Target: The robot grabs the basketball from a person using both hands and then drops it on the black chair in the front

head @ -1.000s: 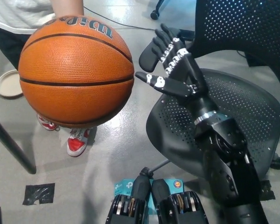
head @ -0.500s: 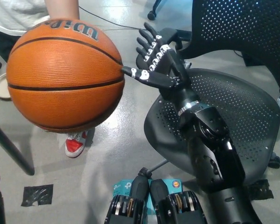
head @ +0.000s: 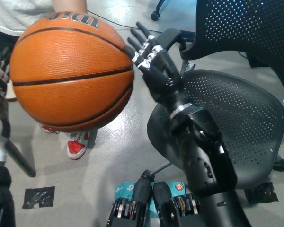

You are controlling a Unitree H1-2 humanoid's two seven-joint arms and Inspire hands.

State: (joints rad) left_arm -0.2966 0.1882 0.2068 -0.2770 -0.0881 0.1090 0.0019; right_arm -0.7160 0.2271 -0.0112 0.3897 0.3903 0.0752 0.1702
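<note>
Floor [head: 118,156] nearest me is bare grey concrete, with a patch of black tape [head: 39,196] at the lower left and a person's red shoe [head: 77,145] standing on it below the ball. My right hand [head: 151,64] is raised off the black chair [head: 236,123] side, spread wide with nothing gripped, its fingertips [head: 132,53] touching or just off the right flank of the basketball [head: 71,71]. My left hand [head: 0,90] shows only at the left edge of the view, beside the ball's other flank; whether it is spread or closed cannot be told. The basketball hangs in the air between the two, supported from above and behind by the person [head: 19,12], whose arm meets its top. Assessment: the step in hand is the two-sided clamp. It will go well if both palms press in on opposite flanks at the ball's widest line, evenly and together, before the person lets go; a one-sided push would likely roll it away. The chair seat lies to my right, beyond the forearm, unobstructed for the drop.
</note>
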